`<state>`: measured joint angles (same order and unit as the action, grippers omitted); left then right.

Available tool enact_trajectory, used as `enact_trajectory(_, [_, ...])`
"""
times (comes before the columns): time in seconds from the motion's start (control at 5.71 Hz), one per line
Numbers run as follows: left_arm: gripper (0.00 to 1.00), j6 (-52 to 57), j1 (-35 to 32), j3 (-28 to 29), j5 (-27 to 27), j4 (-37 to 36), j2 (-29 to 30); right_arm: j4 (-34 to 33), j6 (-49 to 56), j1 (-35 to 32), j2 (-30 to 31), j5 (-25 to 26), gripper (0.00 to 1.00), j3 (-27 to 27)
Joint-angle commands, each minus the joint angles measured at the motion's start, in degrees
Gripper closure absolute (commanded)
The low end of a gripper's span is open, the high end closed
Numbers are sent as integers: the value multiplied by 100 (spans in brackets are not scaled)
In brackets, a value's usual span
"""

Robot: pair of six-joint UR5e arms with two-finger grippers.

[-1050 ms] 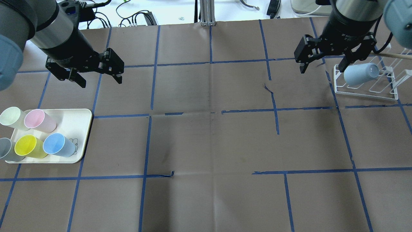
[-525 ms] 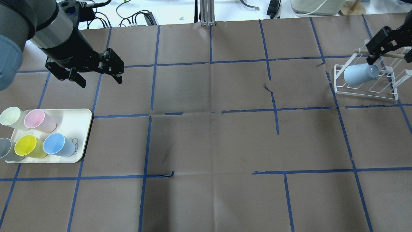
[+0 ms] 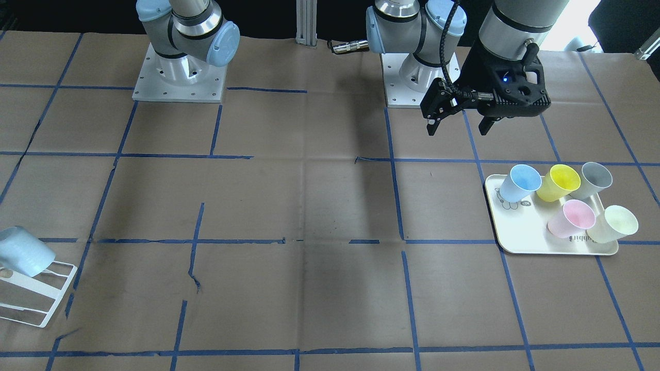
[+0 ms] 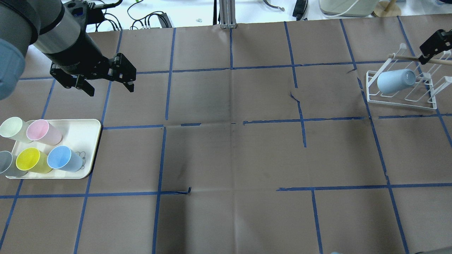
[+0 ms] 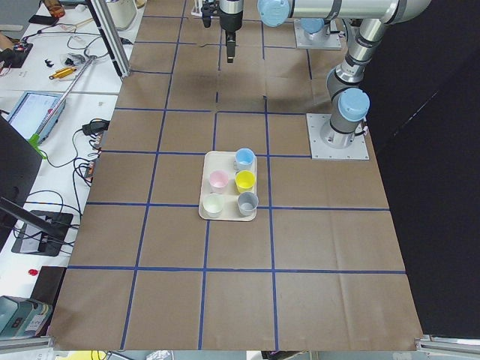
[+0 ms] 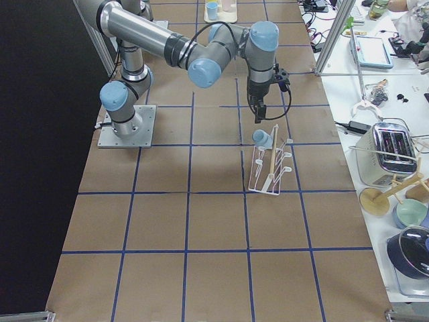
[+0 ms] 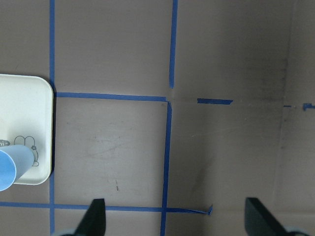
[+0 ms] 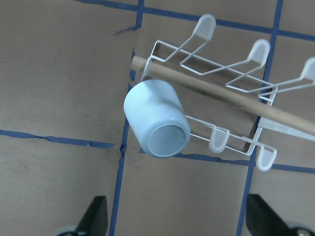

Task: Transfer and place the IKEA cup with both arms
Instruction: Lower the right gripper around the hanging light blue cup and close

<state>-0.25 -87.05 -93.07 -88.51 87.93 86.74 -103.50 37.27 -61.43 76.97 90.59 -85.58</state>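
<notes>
The pale-blue IKEA cup (image 4: 392,82) hangs tilted, mouth down, on a peg of the white wire rack (image 4: 400,100) at the far right. It also shows in the right wrist view (image 8: 155,120) and the front view (image 3: 23,253). My right gripper (image 8: 179,221) is open and empty, raised clear of the cup; only one finger (image 4: 435,41) shows at the overhead view's right edge. My left gripper (image 4: 107,88) is open and empty, raised beyond the tray (image 4: 84,132). A second blue cup (image 4: 65,158) stands on that tray.
The cream tray at the left also holds a pink cup (image 4: 42,131), a yellow cup (image 4: 31,160), a pale-green cup (image 4: 12,128) and a grey cup (image 4: 6,164). A wooden bar (image 8: 221,96) runs across the rack. Cables lie past the table's far edge.
My right gripper, open, has come closer to the cup on the rack and moved right, almost out of the overhead view. The cup stays on the rack. The left arm has not moved.
</notes>
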Motion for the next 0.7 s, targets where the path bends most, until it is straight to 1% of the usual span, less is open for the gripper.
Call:
enact_trajectory(0.0, [2,7,-5,-1,0,5,-8,-232,70,52,-514,-50,0,24])
enact_trajectory(0.17, [2,8,-5,-1,0,5,-8,-224,70,52,-551,-59,0,-2])
enact_trajectory(0.53, [2,16,-5,-1,0,5,-8,-223,78,43,-770,-260,0,-142])
